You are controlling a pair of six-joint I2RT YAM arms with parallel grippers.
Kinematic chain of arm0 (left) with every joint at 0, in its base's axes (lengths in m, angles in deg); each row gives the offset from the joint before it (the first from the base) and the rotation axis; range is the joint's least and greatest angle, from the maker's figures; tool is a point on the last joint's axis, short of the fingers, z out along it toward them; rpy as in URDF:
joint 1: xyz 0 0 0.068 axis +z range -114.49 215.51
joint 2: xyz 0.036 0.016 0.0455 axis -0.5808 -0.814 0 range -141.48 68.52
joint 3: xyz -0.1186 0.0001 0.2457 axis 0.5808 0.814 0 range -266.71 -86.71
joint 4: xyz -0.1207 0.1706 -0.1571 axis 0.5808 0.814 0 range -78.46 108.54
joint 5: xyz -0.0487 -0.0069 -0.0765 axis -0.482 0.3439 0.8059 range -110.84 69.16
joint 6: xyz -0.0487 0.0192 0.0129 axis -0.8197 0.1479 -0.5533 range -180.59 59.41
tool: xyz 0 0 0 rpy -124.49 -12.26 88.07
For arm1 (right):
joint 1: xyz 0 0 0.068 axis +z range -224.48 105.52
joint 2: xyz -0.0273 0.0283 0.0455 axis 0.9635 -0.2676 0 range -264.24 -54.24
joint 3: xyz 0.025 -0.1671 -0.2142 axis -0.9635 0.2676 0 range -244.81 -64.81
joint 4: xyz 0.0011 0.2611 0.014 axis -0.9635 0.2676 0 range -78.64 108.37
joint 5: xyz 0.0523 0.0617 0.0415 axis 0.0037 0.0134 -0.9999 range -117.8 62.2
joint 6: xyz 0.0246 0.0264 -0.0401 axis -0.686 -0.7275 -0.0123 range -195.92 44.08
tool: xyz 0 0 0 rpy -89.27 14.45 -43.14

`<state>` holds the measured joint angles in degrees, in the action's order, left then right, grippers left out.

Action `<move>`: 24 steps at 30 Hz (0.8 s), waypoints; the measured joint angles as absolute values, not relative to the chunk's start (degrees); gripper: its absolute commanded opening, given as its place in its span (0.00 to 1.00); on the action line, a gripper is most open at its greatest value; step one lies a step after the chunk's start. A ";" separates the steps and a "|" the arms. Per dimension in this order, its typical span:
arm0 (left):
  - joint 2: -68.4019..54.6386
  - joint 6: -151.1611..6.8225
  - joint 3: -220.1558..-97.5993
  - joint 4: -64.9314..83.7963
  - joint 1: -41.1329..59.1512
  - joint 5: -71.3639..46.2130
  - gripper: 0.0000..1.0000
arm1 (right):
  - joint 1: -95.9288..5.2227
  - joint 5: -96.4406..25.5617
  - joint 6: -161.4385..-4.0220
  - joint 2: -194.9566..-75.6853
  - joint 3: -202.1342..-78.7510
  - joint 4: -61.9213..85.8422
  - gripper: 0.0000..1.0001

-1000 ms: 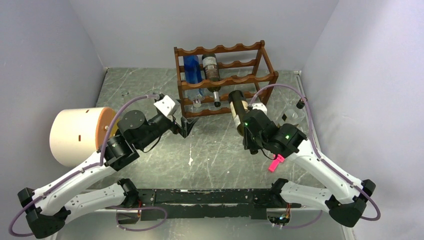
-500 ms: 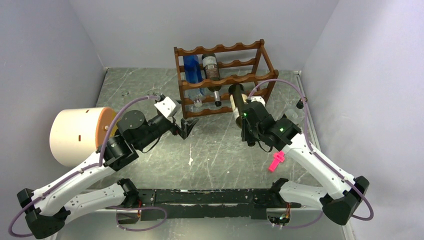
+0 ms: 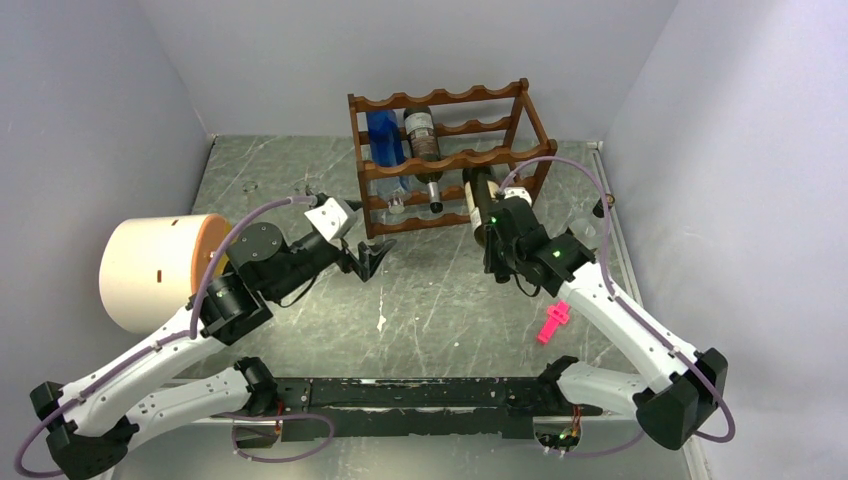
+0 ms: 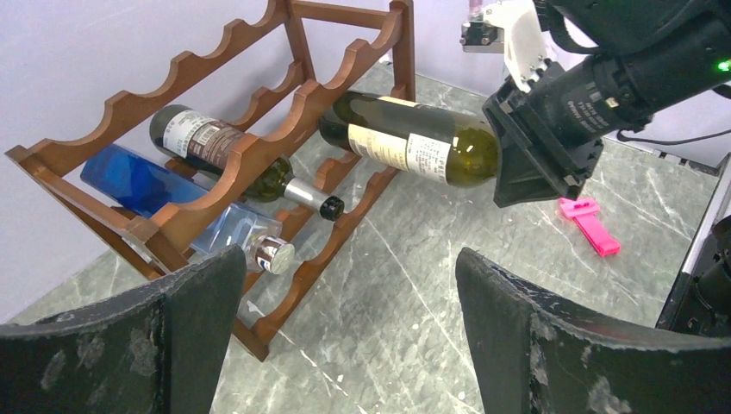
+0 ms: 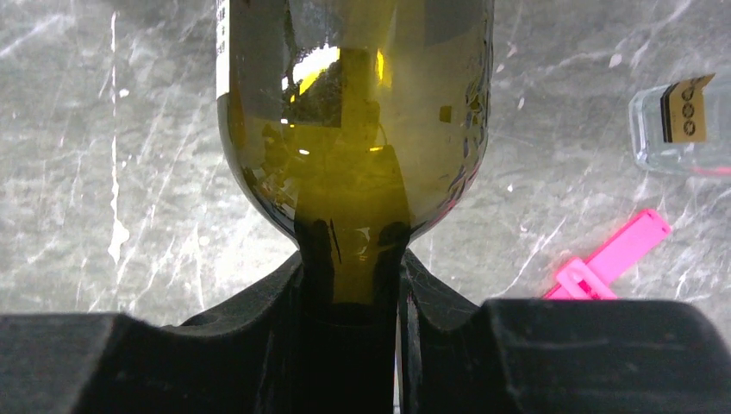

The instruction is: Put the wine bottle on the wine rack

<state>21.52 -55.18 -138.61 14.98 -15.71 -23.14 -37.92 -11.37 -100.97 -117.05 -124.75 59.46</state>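
Observation:
The reddish-brown wooden wine rack point(image 3: 450, 160) stands at the back middle; it also shows in the left wrist view point(image 4: 233, 164). It holds a dark labelled bottle point(image 4: 233, 151) and a blue bottle point(image 4: 138, 181). My right gripper point(image 3: 500, 243) is shut on the neck of the green wine bottle point(image 3: 480, 195), which lies level with its base going into the rack's right side over the front rail point(image 4: 405, 138). The right wrist view shows the bottle's shoulder point(image 5: 353, 155) and the fingers point(image 5: 259, 310) clamped on its neck. My left gripper point(image 3: 368, 262) is open and empty in front of the rack.
A cream cylinder with an orange end point(image 3: 160, 270) lies at the left. A pink clip point(image 3: 552, 322) lies on the table under the right arm. A small clear glass bottle point(image 5: 681, 129) stands to the right. Grey walls close the sides and back.
My right gripper has carried the green bottle back toward the rack, and its base now reaches between the rails on the right side. The left arm has barely moved.

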 measured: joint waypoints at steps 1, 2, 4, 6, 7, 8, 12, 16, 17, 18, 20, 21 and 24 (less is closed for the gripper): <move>21.65 -54.96 -138.61 14.98 -15.71 -23.08 0.95 | -38.58 -11.53 -100.38 -117.35 -124.38 58.24 0.00; 21.72 -54.79 -138.61 14.96 -15.71 -23.03 0.95 | -39.28 -11.70 -99.75 -117.70 -124.10 57.10 0.00; 21.81 -54.26 -138.61 14.93 -15.71 -22.90 0.95 | -40.72 -12.38 -98.40 -118.40 -123.46 54.65 0.00; 21.89 -53.82 -138.61 14.93 -15.71 -22.88 0.95 | -42.23 -13.43 -96.87 -119.52 -123.20 52.25 0.00; 21.98 -53.69 -138.61 14.93 -15.71 -22.88 0.95 | -42.95 -14.13 -96.03 -120.24 -123.18 51.07 0.00; 22.09 -53.63 -138.61 14.93 -15.71 -22.88 0.95 | -43.45 -14.61 -95.40 -120.85 -123.18 50.06 0.00; 22.57 -53.58 -138.59 14.67 -15.71 -22.88 0.95 | -46.12 -18.02 -92.52 -124.28 -123.18 44.31 0.00; 22.61 -55.07 -138.59 14.56 -15.71 -24.13 0.95 | -48.90 -20.07 -90.40 -127.43 -123.18 39.16 0.00; 22.61 -55.55 -138.59 14.59 -15.71 -24.83 0.95 | -49.53 -20.44 -89.89 -128.35 -123.20 37.80 0.00; 22.61 -56.25 -138.59 14.61 -15.71 -25.83 0.95 | -50.12 -20.86 -89.35 -129.20 -123.20 36.58 0.00; 22.59 -57.78 -138.65 15.00 -15.71 -27.75 0.95 | -50.97 -21.69 -88.36 -130.79 -123.20 34.65 0.00; 22.55 -58.48 -138.76 15.39 -15.71 -28.56 0.95 | -51.34 -22.15 -87.79 -131.47 -123.31 33.91 0.00; 21.94 -60.80 -140.42 18.17 -15.71 -31.03 0.95 | -52.09 -23.59 -86.16 -133.61 -123.94 32.07 0.00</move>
